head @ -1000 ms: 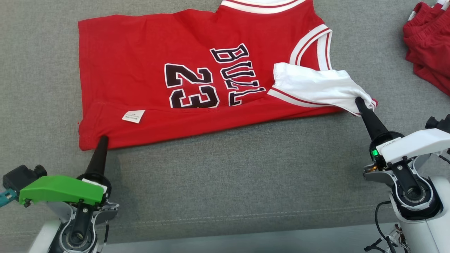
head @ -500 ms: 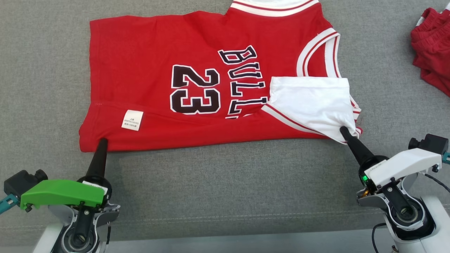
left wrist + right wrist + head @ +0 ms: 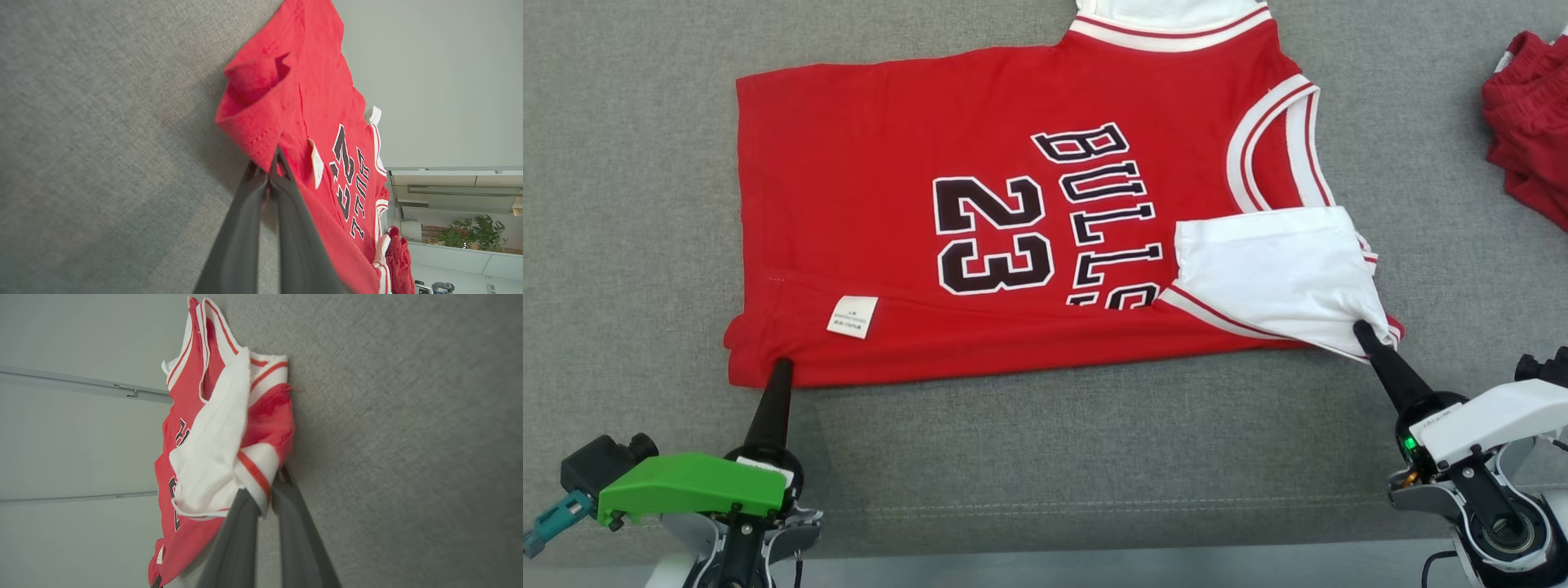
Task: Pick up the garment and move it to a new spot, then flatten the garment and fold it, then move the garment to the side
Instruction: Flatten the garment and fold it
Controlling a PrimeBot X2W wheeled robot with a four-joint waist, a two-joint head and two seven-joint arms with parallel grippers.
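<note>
The garment [image 3: 980,204] is a red basketball jersey with black "23" lettering and white trim, spread sideways on the grey cushion. Its near edge is folded over, showing a white label [image 3: 852,316] and a white inner panel [image 3: 1274,273]. My left gripper [image 3: 782,366] is shut on the jersey's near-left hem corner, seen up close in the left wrist view as the garment [image 3: 286,106] pinched between the dark fingers [image 3: 245,228]. My right gripper [image 3: 1362,330] is shut on the white-trimmed shoulder at the near right, and the right wrist view shows that garment [image 3: 220,437] bunched over the fingers [image 3: 241,539].
A second crumpled red cloth [image 3: 1531,122] lies at the far right of the grey cushion [image 3: 1078,441]. A seam runs across the cushion near its front edge, below both grippers. The left wrist view shows a plant [image 3: 470,232] and room furniture beyond.
Both grippers have pulled the jersey's near edge toward me, spreading it wider so more of the lettering shows. The head view has also shifted slightly.
</note>
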